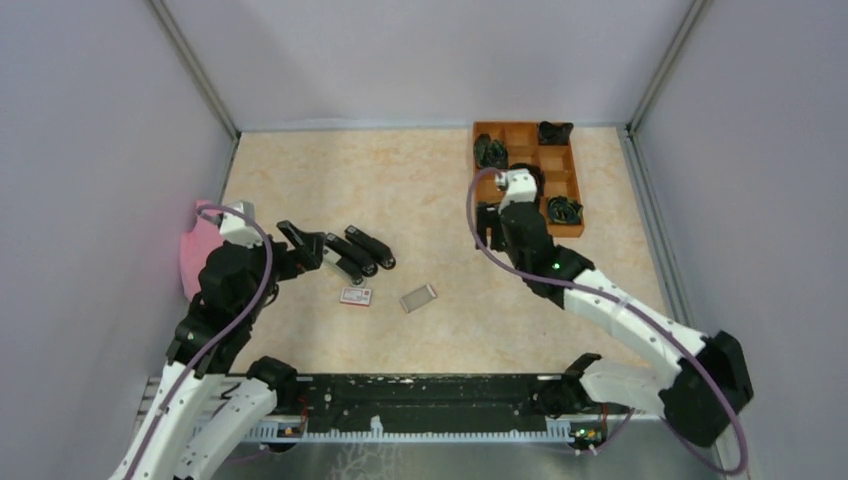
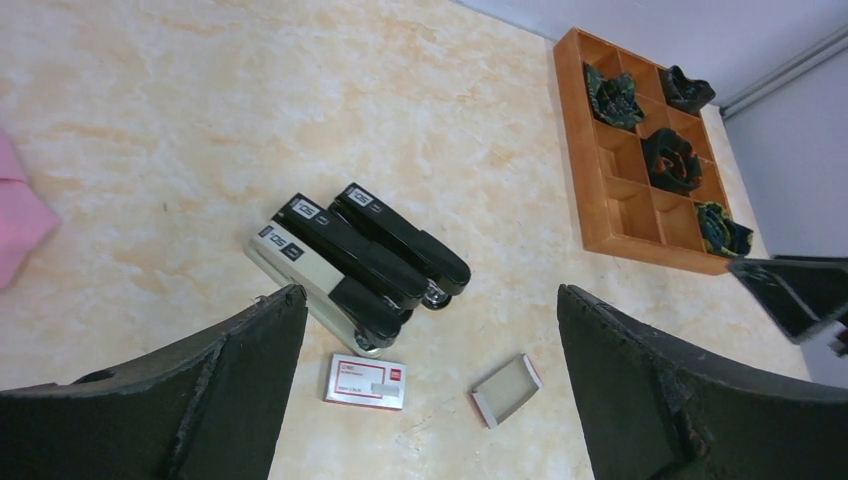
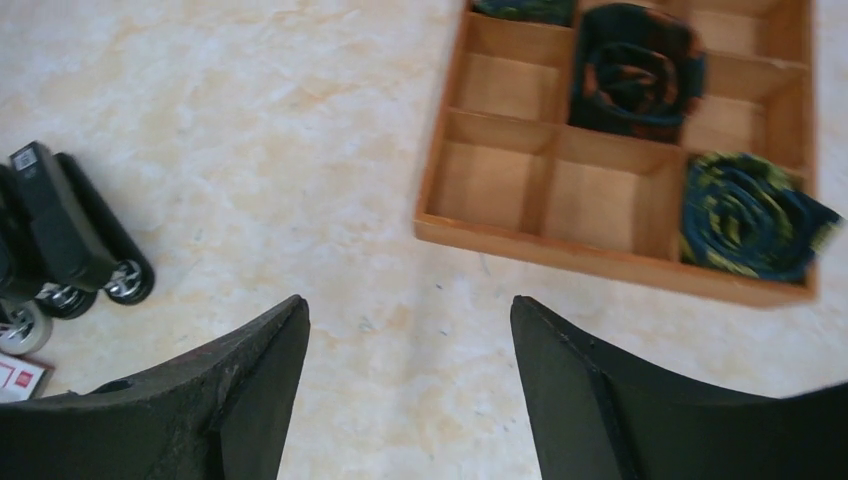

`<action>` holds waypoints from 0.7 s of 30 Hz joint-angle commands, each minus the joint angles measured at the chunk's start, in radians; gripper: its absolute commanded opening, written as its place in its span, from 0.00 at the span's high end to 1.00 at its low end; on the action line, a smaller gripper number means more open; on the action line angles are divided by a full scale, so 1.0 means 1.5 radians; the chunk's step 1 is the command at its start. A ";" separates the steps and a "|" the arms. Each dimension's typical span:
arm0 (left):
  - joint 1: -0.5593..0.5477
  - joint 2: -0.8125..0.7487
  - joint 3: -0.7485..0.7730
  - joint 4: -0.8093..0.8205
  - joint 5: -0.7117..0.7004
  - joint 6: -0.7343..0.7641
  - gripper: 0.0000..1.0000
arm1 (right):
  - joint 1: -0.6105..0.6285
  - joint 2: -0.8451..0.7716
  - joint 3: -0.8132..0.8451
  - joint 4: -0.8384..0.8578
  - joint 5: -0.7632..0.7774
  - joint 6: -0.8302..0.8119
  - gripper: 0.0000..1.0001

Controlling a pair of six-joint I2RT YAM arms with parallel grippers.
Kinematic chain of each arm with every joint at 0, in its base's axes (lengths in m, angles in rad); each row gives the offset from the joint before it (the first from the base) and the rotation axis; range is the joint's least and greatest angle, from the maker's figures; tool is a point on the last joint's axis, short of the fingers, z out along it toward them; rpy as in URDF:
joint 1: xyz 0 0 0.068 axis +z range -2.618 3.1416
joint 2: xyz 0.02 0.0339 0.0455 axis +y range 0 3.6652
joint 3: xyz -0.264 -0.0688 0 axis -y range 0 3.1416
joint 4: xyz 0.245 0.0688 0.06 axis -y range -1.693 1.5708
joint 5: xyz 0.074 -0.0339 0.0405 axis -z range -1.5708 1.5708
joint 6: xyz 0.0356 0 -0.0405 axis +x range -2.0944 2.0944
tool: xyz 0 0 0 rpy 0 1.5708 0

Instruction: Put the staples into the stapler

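Note:
Three staplers lie side by side left of centre; the one with a pale grey base is nearest me, the other two are black. Just in front lies the white-and-red staples box. To its right is its open grey cardboard tray, and I can make out no loose staples. My left gripper hovers wide open over the staplers' left end, holding nothing. My right gripper stands open above bare table beside the organizer, with nothing between its fingers.
An orange wooden organizer with dark rolled items in some compartments stands at the back right. A pink object lies at the left wall. Grey walls close in both sides and the back.

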 commanded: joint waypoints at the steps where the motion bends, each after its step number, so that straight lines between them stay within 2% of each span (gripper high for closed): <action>1: 0.002 -0.026 0.020 -0.044 -0.038 0.049 0.00 | -0.027 -0.130 -0.047 -0.088 0.127 0.067 0.25; 5: 0.002 -0.042 0.025 -0.071 -0.046 0.061 0.00 | -0.030 -0.260 -0.086 -0.143 0.184 0.080 0.22; 12: 0.002 -0.089 0.015 -0.100 -0.066 0.063 0.00 | -0.030 -0.468 -0.121 -0.214 0.204 0.084 0.17; 16: 0.002 -0.121 -0.009 -0.095 -0.071 0.061 0.00 | -0.030 -0.550 -0.153 -0.214 0.209 0.079 0.10; 21: 0.002 -0.141 -0.032 -0.085 -0.077 0.062 0.00 | -0.030 -0.604 -0.177 -0.201 0.222 0.082 0.08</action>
